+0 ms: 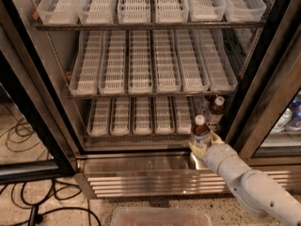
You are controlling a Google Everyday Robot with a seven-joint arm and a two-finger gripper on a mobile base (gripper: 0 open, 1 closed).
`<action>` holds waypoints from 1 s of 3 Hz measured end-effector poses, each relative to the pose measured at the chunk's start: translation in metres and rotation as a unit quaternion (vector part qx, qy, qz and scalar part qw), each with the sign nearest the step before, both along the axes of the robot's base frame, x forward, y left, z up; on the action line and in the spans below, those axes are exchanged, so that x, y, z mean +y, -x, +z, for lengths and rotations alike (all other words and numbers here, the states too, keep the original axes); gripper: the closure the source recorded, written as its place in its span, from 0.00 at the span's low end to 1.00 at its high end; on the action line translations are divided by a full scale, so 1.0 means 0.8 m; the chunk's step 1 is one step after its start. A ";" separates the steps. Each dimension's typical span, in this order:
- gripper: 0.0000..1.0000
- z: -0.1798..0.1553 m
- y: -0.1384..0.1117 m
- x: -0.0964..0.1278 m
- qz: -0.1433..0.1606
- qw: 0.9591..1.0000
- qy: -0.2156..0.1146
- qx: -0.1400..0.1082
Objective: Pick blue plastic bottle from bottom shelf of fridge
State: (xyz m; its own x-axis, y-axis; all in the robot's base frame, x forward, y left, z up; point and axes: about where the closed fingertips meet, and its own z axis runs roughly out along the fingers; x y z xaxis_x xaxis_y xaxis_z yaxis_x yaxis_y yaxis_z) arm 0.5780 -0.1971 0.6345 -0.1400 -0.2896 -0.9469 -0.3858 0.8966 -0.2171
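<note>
The fridge (141, 175) stands open with its ribbed steel base panel in front of me. The bottom shelf (136, 117) holds a row of narrow white slotted lane trays. My gripper (204, 143) is at the shelf's front right corner, shut around the lower part of the blue plastic bottle (200, 127), which has a white cap and dark liquid; its label is mostly hidden by the fingers. The bottle is upright, at the shelf's front edge. A second white-capped bottle (216, 109) with a reddish-brown label stands behind it to the right.
Two upper racks of white trays (150, 62) hang above. The black door frame (37, 121) runs down the left, another door post (265, 93) on the right. Cables (28, 201) lie on the floor at left. A translucent bin (160, 218) sits below.
</note>
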 end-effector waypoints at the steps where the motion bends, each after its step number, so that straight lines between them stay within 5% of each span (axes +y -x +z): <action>1: 1.00 -0.007 0.003 0.000 0.001 1.000 0.001 0.001; 3: 1.00 -0.027 0.021 -0.011 -0.001 1.000 0.000 0.018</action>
